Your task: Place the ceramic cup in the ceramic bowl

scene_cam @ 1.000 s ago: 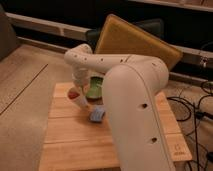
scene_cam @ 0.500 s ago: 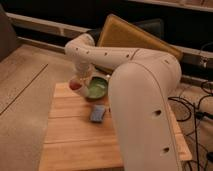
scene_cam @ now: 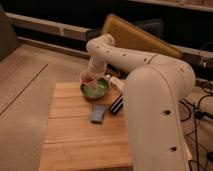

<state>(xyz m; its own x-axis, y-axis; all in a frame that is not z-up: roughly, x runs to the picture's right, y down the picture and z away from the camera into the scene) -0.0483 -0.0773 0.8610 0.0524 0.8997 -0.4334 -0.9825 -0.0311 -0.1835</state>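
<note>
The ceramic cup [scene_cam: 87, 78], small, pale, with a reddish inside, hangs in my gripper [scene_cam: 90, 74] just over the left rim of the ceramic bowl [scene_cam: 99, 92]. The bowl is a shallow green round dish at the back of the wooden table [scene_cam: 75, 142]. My gripper is shut on the cup and comes down from the white arm [scene_cam: 150, 85], which reaches in from the right. I cannot tell whether the cup touches the bowl's rim.
A blue-grey rectangular block [scene_cam: 97, 113] lies in front of the bowl. A black bar [scene_cam: 116, 105] lies to its right, half under the arm. A tan board [scene_cam: 137, 35] leans behind the table. Cables [scene_cam: 202, 107] lie on the floor at right.
My gripper has carried the cup up off the table's left part and to the right, from beside the bowl to over its left rim.
</note>
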